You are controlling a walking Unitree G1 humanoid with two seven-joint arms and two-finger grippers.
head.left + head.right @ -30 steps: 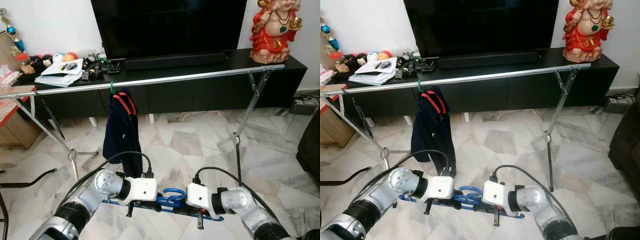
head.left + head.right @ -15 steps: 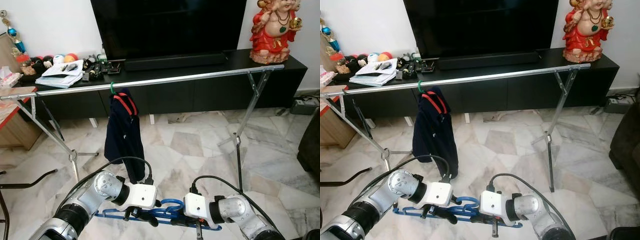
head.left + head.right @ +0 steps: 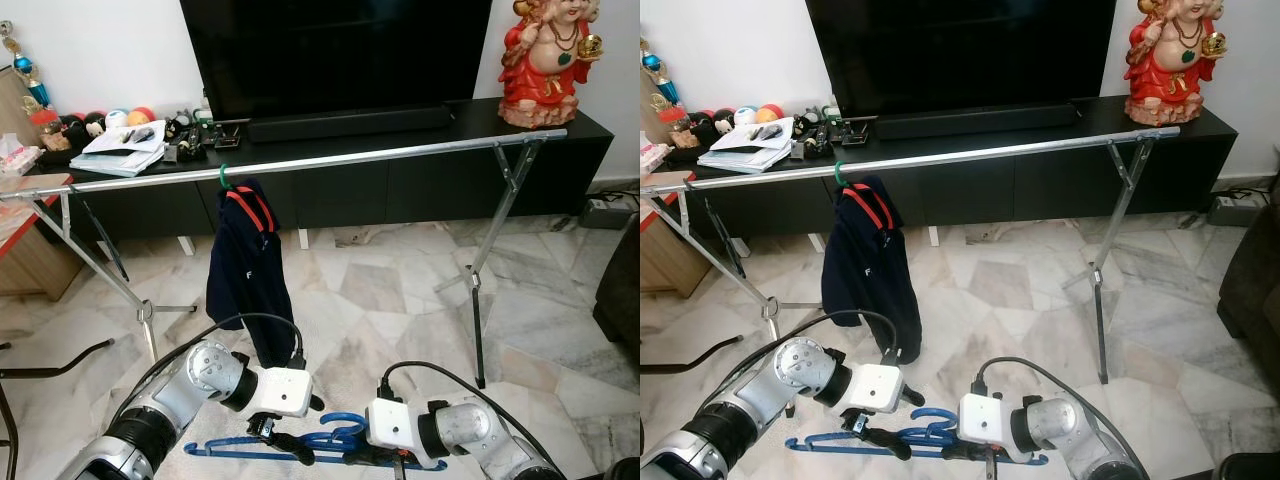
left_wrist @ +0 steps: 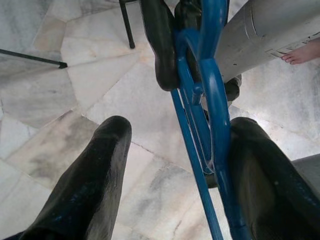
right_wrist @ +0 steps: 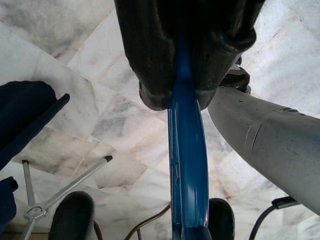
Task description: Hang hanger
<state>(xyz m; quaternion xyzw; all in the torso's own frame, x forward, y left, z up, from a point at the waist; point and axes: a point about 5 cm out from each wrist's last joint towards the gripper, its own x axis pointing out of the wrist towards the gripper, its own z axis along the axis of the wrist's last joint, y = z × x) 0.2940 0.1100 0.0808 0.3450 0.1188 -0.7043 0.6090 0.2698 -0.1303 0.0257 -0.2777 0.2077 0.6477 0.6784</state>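
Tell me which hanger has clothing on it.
The green hanger on the rail, carrying the dark jacket. The blue hanger held low is bare.

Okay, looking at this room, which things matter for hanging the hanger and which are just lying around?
For the job: blue hanger, left gripper, right gripper, metal rail.

Lying about: navy garment, television, red figurine, papers.
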